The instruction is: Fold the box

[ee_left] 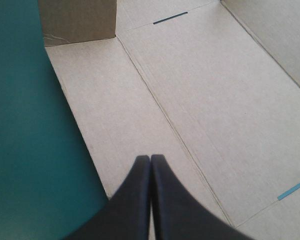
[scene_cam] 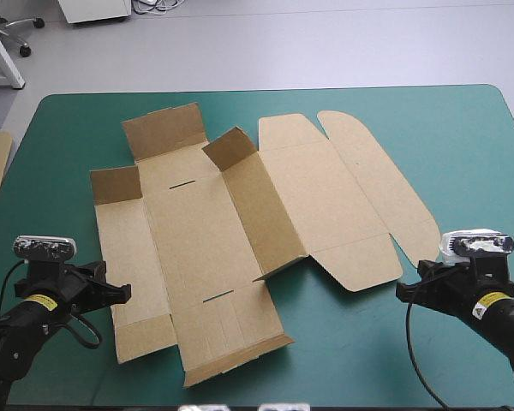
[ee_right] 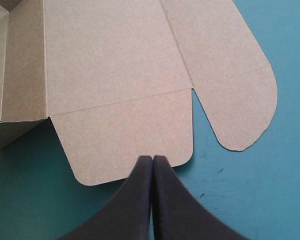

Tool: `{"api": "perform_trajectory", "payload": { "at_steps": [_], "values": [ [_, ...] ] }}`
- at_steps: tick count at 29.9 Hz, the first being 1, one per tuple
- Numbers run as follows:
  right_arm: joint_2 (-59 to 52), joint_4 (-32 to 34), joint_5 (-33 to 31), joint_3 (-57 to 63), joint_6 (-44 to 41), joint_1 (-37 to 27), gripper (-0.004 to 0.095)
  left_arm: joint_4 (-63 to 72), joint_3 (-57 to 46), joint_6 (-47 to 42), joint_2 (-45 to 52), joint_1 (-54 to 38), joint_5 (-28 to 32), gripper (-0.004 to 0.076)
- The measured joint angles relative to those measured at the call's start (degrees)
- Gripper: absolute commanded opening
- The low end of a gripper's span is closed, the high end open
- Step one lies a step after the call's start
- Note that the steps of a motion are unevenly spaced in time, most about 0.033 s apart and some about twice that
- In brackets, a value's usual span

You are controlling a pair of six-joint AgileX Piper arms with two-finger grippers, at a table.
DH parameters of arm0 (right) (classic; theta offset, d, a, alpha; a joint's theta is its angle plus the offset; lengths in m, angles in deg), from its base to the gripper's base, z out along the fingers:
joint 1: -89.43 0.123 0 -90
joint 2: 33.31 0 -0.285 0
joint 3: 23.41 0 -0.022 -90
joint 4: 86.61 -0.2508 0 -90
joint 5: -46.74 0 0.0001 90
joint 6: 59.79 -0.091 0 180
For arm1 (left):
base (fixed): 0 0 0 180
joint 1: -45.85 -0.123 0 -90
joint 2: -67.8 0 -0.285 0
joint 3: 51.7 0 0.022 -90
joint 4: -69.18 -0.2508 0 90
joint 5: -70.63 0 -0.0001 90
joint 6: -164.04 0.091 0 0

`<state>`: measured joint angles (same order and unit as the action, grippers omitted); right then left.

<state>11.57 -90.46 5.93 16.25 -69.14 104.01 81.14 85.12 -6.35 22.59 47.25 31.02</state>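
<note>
We have the left arm (scene_cam: 17, 330) and right arm (scene_cam: 497, 312) in low from the near side, left gripper (scene_cam: 122, 293) and right gripper (scene_cam: 402, 291) aimed inward toward each other, well apart, each with its black fingers (ee_left: 132, 200) pressed together into one pointed arch, gripping nothing.

Left claw (ee_left: 150, 159), fingers pressed together, is over the box (ee_left: 200, 90)'s flat outer panel. Flap (ee_left: 77, 20) raised ahead. Teal-green table (ee_left: 25, 140) borders the box.

A lab: teal-green table (scene_cam: 463, 137), wheeled chair (scene_cam: 17, 36), floor cables (scene_cam: 158, 5).
</note>
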Motion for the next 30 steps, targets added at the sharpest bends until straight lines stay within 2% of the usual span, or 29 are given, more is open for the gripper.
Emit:
{"api": "perform_trajectory", "payload": {
  "at_steps": [22,30],
  "values": [
    [0.0,0.0,0.0,0.0,0.0,0.0,-0.0034,0.0,0.0,0.2,0.0,0.0,0.3,-0.0014],
    [0.0,0.0,0.0,0.0,0.0,0.0,-0.0034,0.3,0.0,-3.9,-2.7,0.0,0.4,-0.0013]
  ]
}}
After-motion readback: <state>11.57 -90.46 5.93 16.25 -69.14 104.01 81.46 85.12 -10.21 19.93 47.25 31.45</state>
